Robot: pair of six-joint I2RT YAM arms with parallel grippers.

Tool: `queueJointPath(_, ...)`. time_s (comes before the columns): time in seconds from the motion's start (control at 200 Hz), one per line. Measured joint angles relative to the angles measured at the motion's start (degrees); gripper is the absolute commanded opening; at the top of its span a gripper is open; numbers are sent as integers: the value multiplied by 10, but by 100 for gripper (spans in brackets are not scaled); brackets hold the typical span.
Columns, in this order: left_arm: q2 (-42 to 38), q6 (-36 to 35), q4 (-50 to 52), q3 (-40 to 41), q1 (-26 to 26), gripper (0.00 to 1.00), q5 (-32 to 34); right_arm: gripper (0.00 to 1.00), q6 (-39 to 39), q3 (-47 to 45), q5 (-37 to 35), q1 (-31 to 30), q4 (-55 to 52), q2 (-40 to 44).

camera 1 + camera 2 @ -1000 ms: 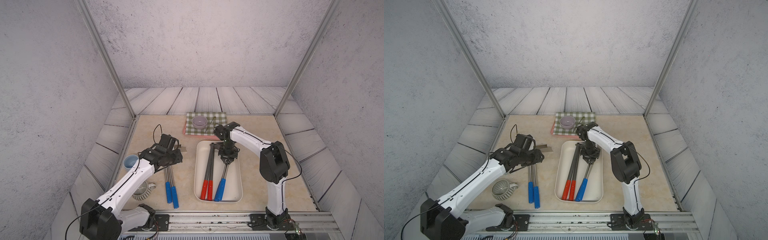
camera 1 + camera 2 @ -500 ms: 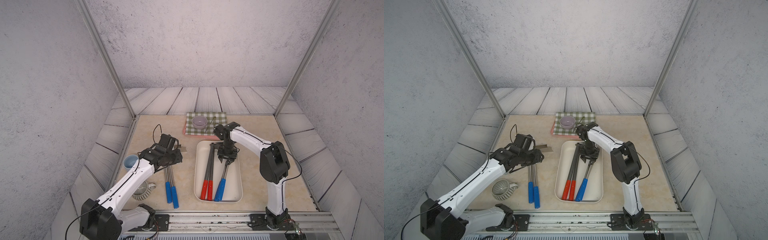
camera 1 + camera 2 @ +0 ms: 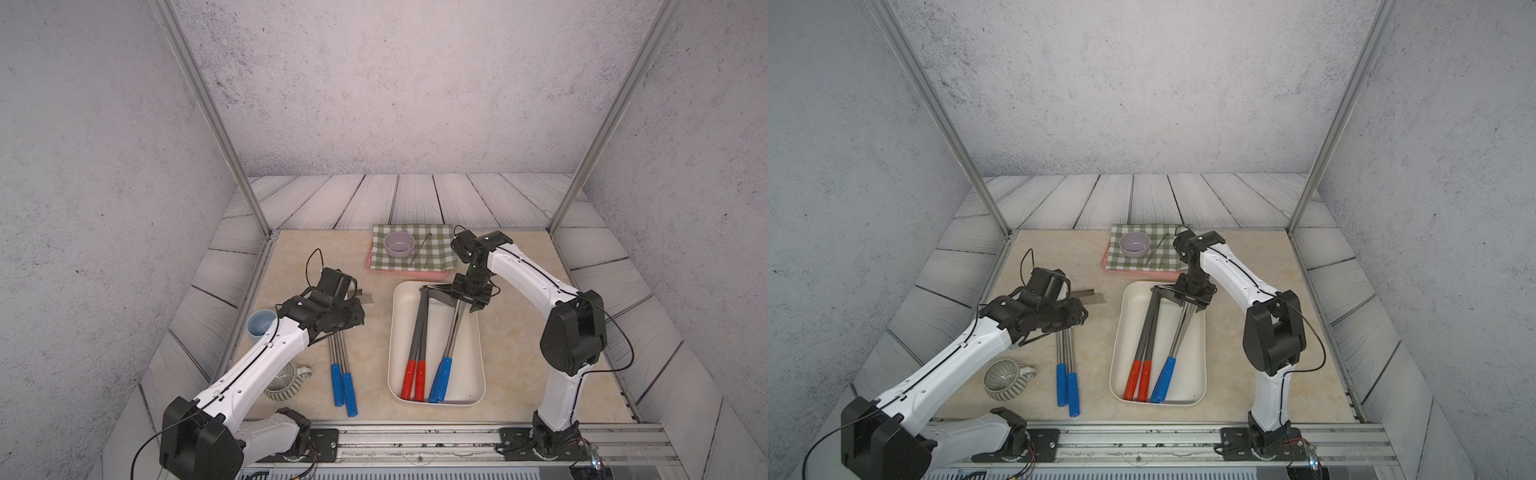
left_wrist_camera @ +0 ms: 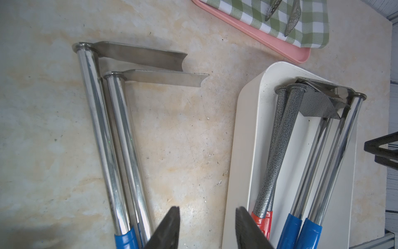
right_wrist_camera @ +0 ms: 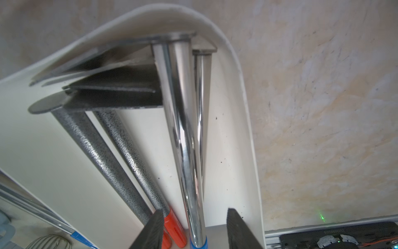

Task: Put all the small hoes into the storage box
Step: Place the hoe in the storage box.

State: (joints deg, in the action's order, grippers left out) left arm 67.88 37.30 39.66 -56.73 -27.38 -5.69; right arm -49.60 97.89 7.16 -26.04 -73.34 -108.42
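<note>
The cream-white storage box [image 3: 465, 374] [image 3: 1187, 374] lies in the middle of the table. In it lie two grey hoes with red handles [image 3: 415, 378] and blue-handled chrome hoes [image 3: 441, 376]. My right gripper [image 3: 467, 297] [image 5: 195, 215] hangs open over the box's far end. Its jaws straddle a chrome hoe shaft [image 5: 183, 140] with a gap on each side. Two more blue-handled small hoes [image 3: 344, 384] [image 4: 101, 129] lie on the table left of the box. My left gripper [image 3: 347, 322] [image 4: 207, 211] hovers open over bare table beside their shafts, holding nothing.
A pink tray [image 3: 409, 274] with a green checked cloth, a lilac bowl [image 3: 399, 244] and tongs sits behind the box. A blue cup [image 3: 261, 322] and a striped mug [image 3: 286, 384] stand at the left edge. A metal rail [image 3: 415, 436] runs along the front.
My right gripper's jaws have spread apart off the chrome shaft, and that hoe now rests in the box. The left arm has not moved.
</note>
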Motion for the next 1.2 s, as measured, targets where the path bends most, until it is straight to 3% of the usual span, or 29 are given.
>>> queueJointPath(0.716,9,0,-3,0,0,46,-4,22,7,-101,51,3,98,-26)
queueJointPath(1.201,10,0,-12,0,0,46,-12,27,1,-127,61,5,124,-19)
